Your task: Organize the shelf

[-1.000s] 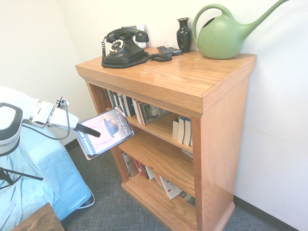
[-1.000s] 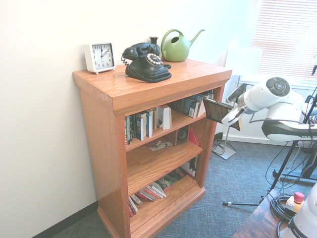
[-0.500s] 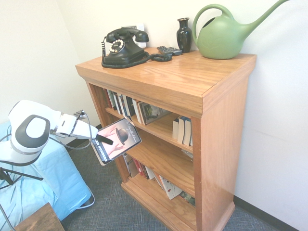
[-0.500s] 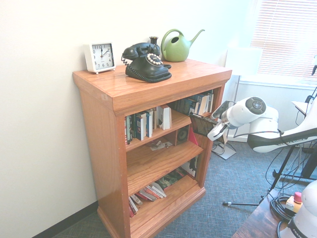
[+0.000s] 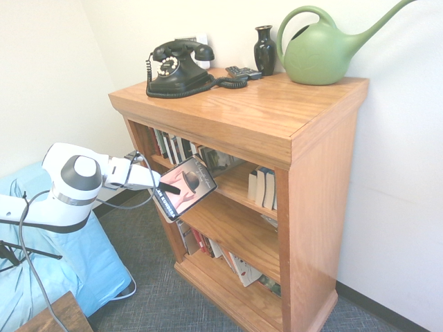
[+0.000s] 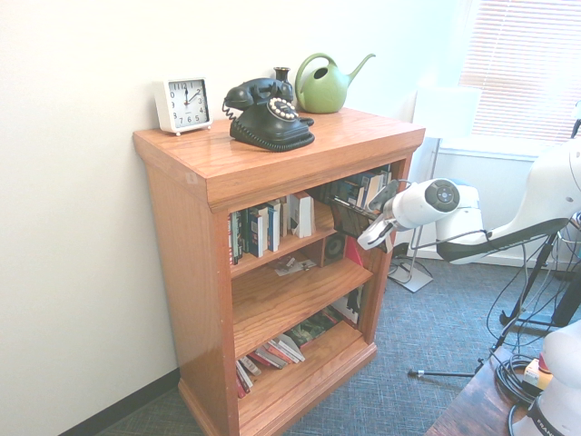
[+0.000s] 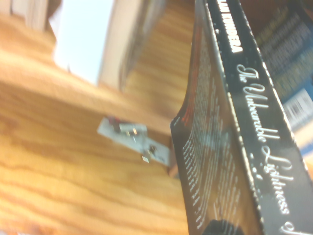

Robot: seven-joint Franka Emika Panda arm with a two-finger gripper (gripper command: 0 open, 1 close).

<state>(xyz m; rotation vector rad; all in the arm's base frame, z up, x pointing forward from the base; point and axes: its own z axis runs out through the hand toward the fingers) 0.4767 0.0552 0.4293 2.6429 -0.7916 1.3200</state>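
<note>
You can read part of the book's [image 5: 185,187] print in the wrist view: white script along the black spine [image 7: 264,147] runs "The Unbearable Lightness", with block capitals ending in "KUNDERA" above it. The back cover [image 7: 210,161] carries small white text too blurred to read. In the first exterior view the front cover shows a dark bowler hat on a reddish ground.

The book is tilted, its long axis running from low near the gripper [image 5: 168,187] up toward the shelf [image 5: 277,117], front cover facing up and outward. Its far corner is at the opening of the top compartment, in front of the row of standing books [image 5: 181,150]. The shelf stands against the white wall, its long axis upright and its open front facing the room.

Your gripper has its fingers closed on the book, one dark finger lying across the front cover.

On the middle board lies a small flat leaflet [image 7: 133,141], also seen in the second exterior view [image 6: 295,266]. Leaning books [image 5: 221,259] sit on the bottom board.

On top stand a black rotary telephone [image 5: 178,68], a dark vase [image 5: 264,50], a green watering can [image 5: 325,50] and a white clock [image 6: 183,104] whose hands read about twelve.
</note>
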